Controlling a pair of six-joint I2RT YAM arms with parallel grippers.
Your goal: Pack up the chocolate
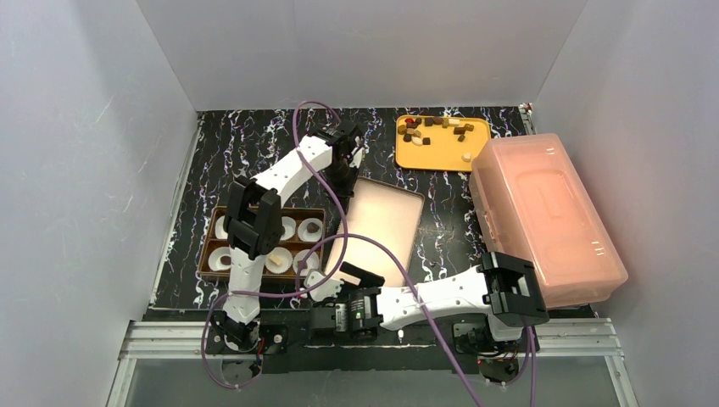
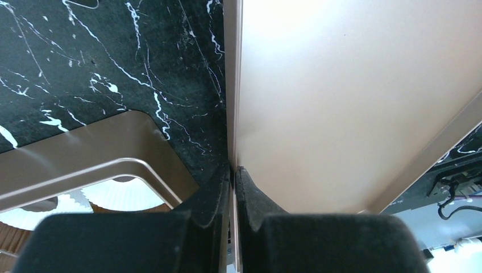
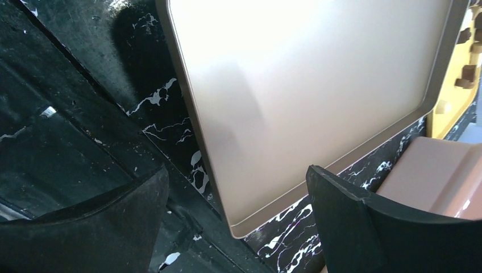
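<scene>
The chocolate [image 1: 437, 127] is several small dark, tan and cream chunks on a yellow tray [image 1: 428, 157] at the back; some chunks [image 3: 469, 74] show in the right wrist view. A brown box [image 1: 208, 254] holds white paper cups [image 1: 288, 227], a few with a chunk in them. The flat copper-brown lid [image 1: 381, 225] lies beside the box. My left gripper [image 1: 346, 174] is shut on the lid's far left edge [image 2: 233, 114]; its jaws [image 2: 233, 168] pinch the rim. My right gripper [image 1: 339, 273] is open over the lid's near right corner, touching nothing.
A large pink plastic container [image 1: 543, 216] with its lid on stands at the right, close to the yellow tray; its corner shows in the right wrist view [image 3: 432, 170]. The box's rim [image 2: 85, 165] and a paper cup [image 2: 125, 196] lie just left of my left gripper. White walls enclose the table.
</scene>
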